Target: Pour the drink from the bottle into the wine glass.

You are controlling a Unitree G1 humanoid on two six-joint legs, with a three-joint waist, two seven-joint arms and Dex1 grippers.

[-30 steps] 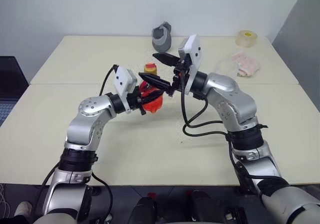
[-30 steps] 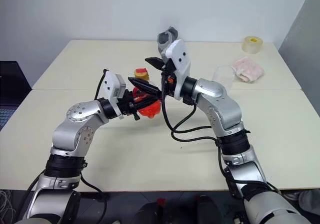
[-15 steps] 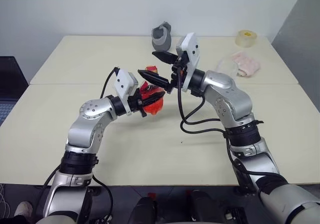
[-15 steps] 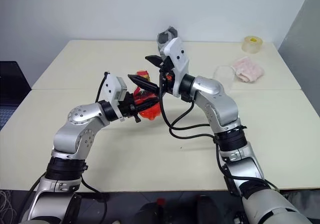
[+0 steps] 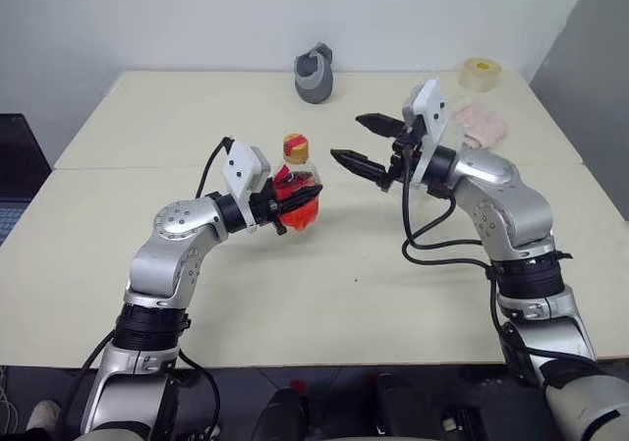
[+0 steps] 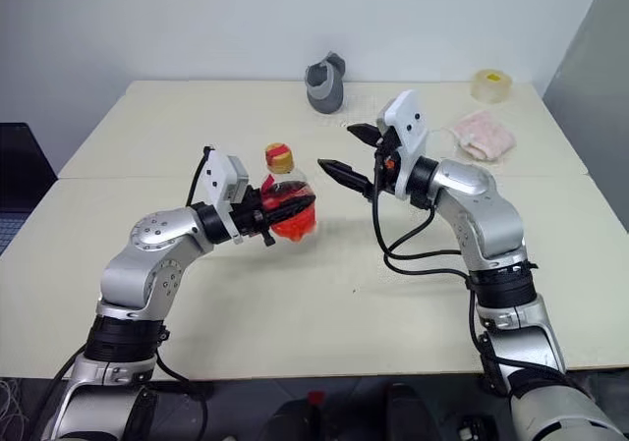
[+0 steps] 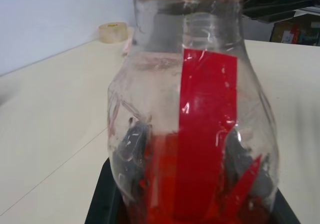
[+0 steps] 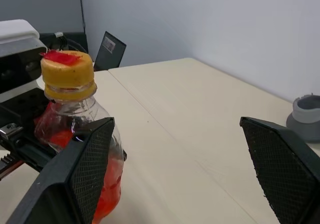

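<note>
Above the cream worktop (image 5: 295,294), the left hand (image 5: 285,203) grasped the bottle (image 5: 297,188) upright by its bulbous base, cap (image 8: 67,73) on, the drink (image 6: 293,223) low inside. The right hand (image 5: 366,144) hung just beside it, fingers spread wide apart, grasping nothing.

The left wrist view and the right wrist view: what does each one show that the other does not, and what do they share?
Left wrist view alone: the roll of tape far back on the table.

Right wrist view alone: the grey jug-like object and the top of the yellow cap.

Both: the bottle with red drink low inside, held by the left tool, and part of the right tool.
</note>
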